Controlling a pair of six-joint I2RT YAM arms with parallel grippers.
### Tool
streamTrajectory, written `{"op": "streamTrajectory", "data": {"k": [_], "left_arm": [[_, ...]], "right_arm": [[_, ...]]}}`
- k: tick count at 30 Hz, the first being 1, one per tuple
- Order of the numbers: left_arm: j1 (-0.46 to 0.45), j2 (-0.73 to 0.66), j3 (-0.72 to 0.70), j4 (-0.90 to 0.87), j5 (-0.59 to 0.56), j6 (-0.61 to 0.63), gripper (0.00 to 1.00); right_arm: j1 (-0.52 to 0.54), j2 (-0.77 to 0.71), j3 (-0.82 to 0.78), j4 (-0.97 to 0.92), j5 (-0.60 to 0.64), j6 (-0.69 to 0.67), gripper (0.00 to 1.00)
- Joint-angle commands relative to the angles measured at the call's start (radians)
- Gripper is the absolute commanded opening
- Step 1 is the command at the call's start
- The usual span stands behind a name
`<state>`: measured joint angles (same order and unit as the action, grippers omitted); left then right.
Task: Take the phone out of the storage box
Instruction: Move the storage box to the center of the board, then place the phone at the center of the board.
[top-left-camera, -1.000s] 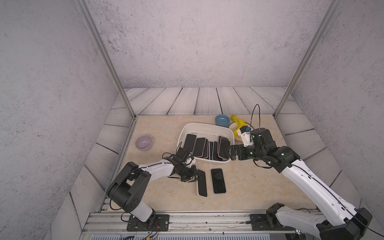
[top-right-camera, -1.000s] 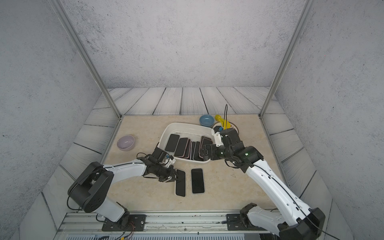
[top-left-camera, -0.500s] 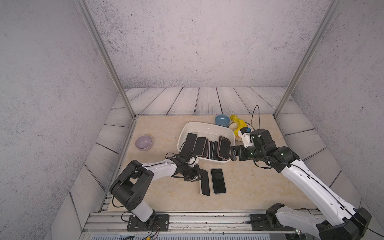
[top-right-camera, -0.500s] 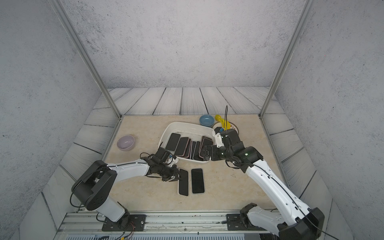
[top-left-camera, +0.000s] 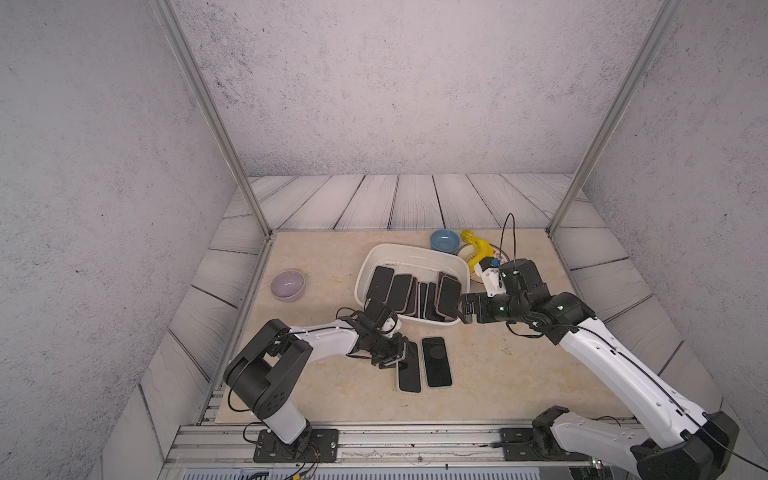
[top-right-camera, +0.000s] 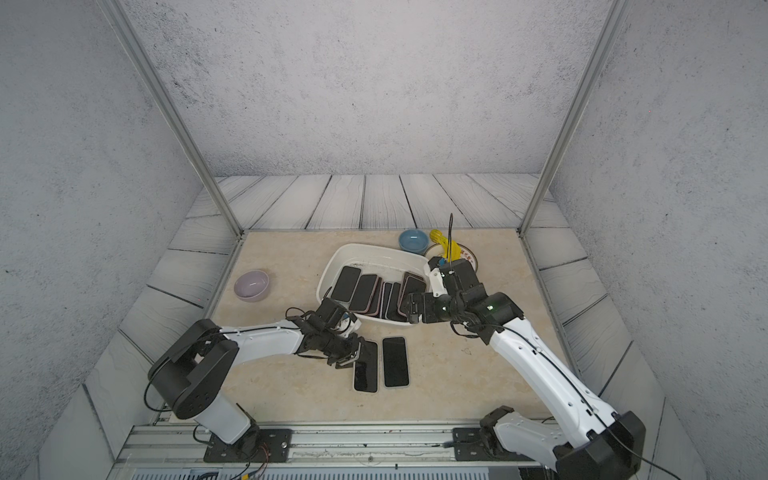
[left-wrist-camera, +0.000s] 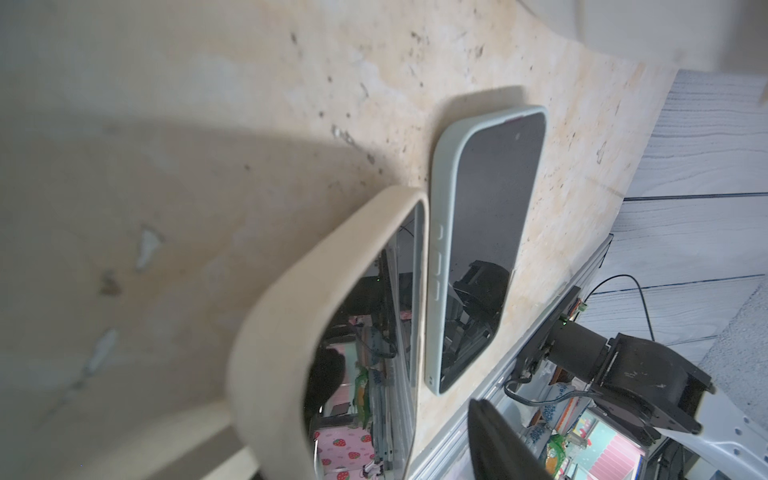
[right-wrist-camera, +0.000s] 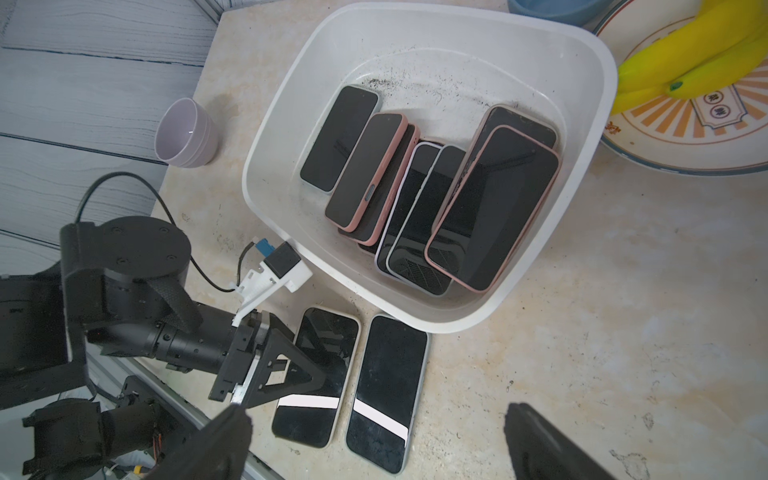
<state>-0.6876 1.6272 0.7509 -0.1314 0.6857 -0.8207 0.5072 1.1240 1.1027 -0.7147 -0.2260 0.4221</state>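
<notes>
White plastic first, in both top views: finding the storage box sitting toward the far edge of the tabletop, about midway between left and right, and holding a leaning row of phones. Finding two more lying screen-up outside it, nearer the front edge: a cream-cased phone and, just beside it, a pale green-cased phone. Seeing the left gripper hanging low over the cream-cased phone's far end, and the right gripper hovering at the box's near right corner, jaws spread wide and gripping nothing.

Looking through the left wrist camera: catching the cream-cased phone close up beside the green-cased one, with one dark finger standing clear of its screen — jaws parted, holding nothing.

Looking through the right wrist camera: seeing the box from above, its phones overlapping, the two outside phones lying just beside its near wall, and the right fingertips standing well apart.
</notes>
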Motion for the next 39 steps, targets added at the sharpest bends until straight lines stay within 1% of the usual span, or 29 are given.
{"op": "streamTrajectory", "data": {"k": [1,4,6,8,15,16,17,19,24,27,28,30,33,39], "left_arm": [[-0.003,-0.008,0.02,-0.007,0.003,-0.003,0.6],[-0.003,-0.012,0.024,-0.015,0.006,-0.008,0.64],[-0.003,-0.011,0.028,-0.026,0.008,-0.008,0.7],[-0.002,-0.01,0.03,-0.04,0.008,-0.004,0.74],[-0.003,-0.018,0.021,-0.066,0.006,0.0,0.78],[-0.004,-0.015,0.021,-0.067,0.007,0.0,0.82],[-0.003,-0.01,0.019,-0.066,0.008,-0.001,0.82],[-0.009,0.003,0.018,-0.061,0.008,-0.001,0.88],[-0.026,0.032,0.023,-0.035,0.015,-0.017,0.89],[-0.034,0.045,0.04,-0.05,0.014,-0.012,0.89],[-0.037,0.049,0.046,-0.064,0.012,-0.007,0.9],[-0.039,0.053,0.06,-0.113,-0.005,0.009,0.99],[-0.039,0.033,0.069,-0.202,-0.061,0.033,0.98],[-0.039,-0.005,0.063,-0.268,-0.09,0.049,0.99]], "right_arm": [[-0.004,0.005,-0.01,-0.015,-0.01,0.014,1.0],[-0.006,0.008,-0.016,-0.009,-0.009,0.017,1.0],[-0.006,0.012,-0.017,-0.009,-0.013,0.018,1.0],[-0.007,0.015,-0.016,-0.007,-0.014,0.018,1.0],[-0.008,0.023,-0.018,-0.003,-0.018,0.017,1.0],[-0.008,0.025,-0.018,-0.002,-0.019,0.017,1.0],[-0.009,0.027,-0.018,0.0,-0.021,0.017,1.0],[-0.009,0.033,-0.015,0.003,-0.022,0.017,1.0],[-0.01,0.037,-0.012,0.004,-0.021,0.016,1.0],[-0.01,0.036,-0.014,0.001,-0.022,0.017,1.0],[-0.01,0.036,-0.015,0.001,-0.022,0.017,1.0],[-0.01,0.033,-0.014,0.0,-0.022,0.017,1.0],[-0.011,0.03,-0.015,-0.003,-0.022,0.015,1.0],[-0.014,0.025,-0.024,-0.002,-0.03,0.019,1.0]]}}
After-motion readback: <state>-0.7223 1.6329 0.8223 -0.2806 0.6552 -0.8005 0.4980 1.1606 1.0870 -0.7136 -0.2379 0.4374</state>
